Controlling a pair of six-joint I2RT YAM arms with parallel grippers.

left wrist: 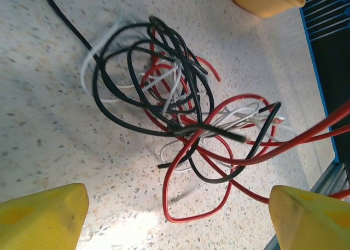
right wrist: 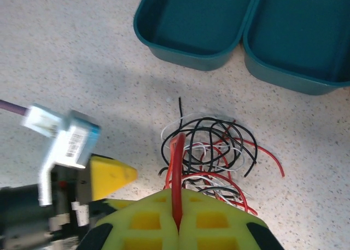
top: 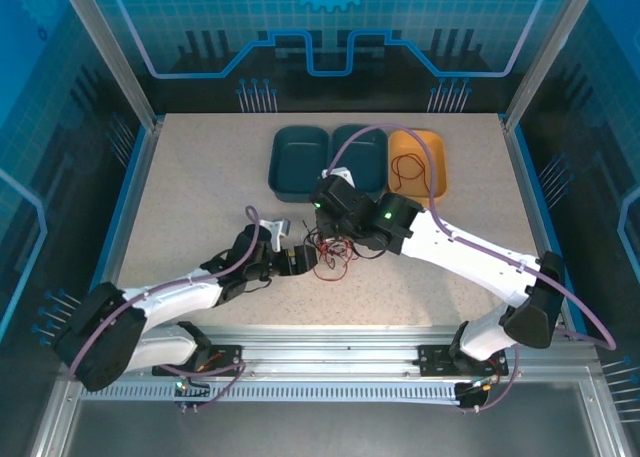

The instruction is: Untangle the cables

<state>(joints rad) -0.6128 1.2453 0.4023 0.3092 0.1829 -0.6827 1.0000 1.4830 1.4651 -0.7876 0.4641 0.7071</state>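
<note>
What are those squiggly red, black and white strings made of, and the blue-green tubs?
The red cable, black cable and white cable look like thin wire in a smooth, slightly shiny plastic coating; they hold springy loops. The teal tubs look like moulded plastic: smooth walls, rounded rims.

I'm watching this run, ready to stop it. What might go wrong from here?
The right hand pinches the red cable, which is interwoven with the black cable and white cable; pulling could cinch them tighter. The left hand is open, holding nothing, so all three might drag along.
</note>
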